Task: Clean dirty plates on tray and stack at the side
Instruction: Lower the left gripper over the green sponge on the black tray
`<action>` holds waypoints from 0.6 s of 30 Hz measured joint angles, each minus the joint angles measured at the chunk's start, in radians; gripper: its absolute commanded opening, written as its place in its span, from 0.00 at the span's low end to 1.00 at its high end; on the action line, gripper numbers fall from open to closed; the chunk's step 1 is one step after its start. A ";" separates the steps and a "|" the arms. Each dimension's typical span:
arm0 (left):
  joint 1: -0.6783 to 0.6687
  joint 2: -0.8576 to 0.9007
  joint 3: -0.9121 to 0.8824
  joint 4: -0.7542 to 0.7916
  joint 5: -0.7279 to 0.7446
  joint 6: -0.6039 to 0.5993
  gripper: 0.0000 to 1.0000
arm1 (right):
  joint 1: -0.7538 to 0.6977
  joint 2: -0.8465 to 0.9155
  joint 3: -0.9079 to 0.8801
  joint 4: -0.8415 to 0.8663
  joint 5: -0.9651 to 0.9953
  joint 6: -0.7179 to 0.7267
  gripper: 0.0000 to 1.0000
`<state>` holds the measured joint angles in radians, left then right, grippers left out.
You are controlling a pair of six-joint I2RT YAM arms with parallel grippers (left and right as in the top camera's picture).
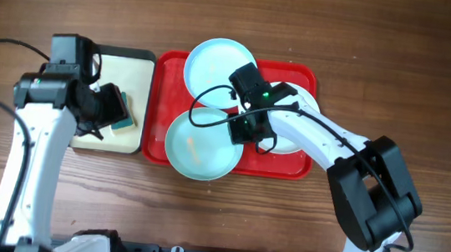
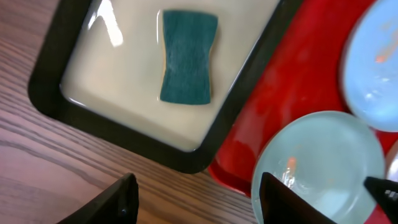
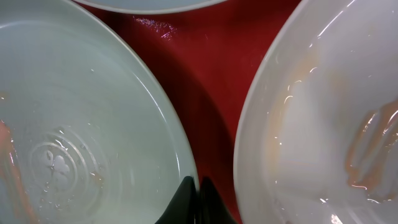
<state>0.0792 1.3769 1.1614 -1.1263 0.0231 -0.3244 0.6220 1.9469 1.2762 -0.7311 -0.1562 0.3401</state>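
Note:
The red tray (image 1: 162, 94) holds three plates: a light-blue one at the back (image 1: 219, 65), a light-blue one at the front (image 1: 198, 144) with an orange smear, and a white one (image 1: 301, 121) partly under my right arm. My right gripper (image 1: 243, 130) is shut on the front light-blue plate's rim. In the right wrist view the fingers (image 3: 199, 193) pinch that rim (image 3: 74, 124), beside the smeared white plate (image 3: 323, 124) on the tray (image 3: 211, 74). My left gripper (image 1: 114, 108) is open and empty (image 2: 199, 202) over the small tray.
A black-rimmed tray with a cream inside (image 1: 106, 143) sits left of the red tray and holds a teal sponge (image 2: 188, 56). Its rim (image 2: 56, 93) touches the red tray (image 2: 298, 68). Bare wood table lies all round.

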 measured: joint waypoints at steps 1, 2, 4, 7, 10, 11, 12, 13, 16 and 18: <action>0.000 0.013 -0.006 0.000 0.000 0.000 0.63 | 0.000 0.000 0.000 0.000 0.000 0.000 0.04; 0.000 0.029 -0.014 0.000 0.000 0.000 0.63 | 0.000 0.000 0.000 0.000 0.000 0.000 0.04; 0.000 0.060 -0.024 0.004 -0.008 0.000 0.63 | 0.000 0.000 0.000 0.000 0.000 0.000 0.04; 0.000 0.098 -0.027 0.053 -0.039 0.000 0.61 | 0.000 0.000 0.000 0.000 0.000 0.000 0.04; 0.000 0.137 -0.027 0.129 -0.060 -0.002 0.51 | 0.000 0.000 0.000 0.000 0.000 0.000 0.04; 0.000 0.148 -0.027 0.148 -0.063 -0.003 0.49 | 0.000 0.000 0.000 0.000 0.000 0.000 0.04; 0.000 0.166 -0.027 0.180 -0.068 -0.001 0.48 | 0.000 0.000 0.000 0.000 0.000 0.000 0.04; 0.000 0.177 -0.027 0.198 -0.069 -0.003 0.47 | 0.000 0.000 0.000 0.000 0.000 0.000 0.05; 0.000 0.219 -0.027 0.262 -0.076 -0.003 0.46 | 0.000 0.000 0.000 0.000 0.000 0.000 0.05; 0.000 0.254 -0.027 0.285 -0.079 -0.003 0.45 | 0.000 0.000 0.000 0.000 0.000 0.000 0.05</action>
<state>0.0795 1.6310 1.1339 -0.8413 -0.0559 -0.3271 0.6220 1.9469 1.2762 -0.7315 -0.1562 0.3401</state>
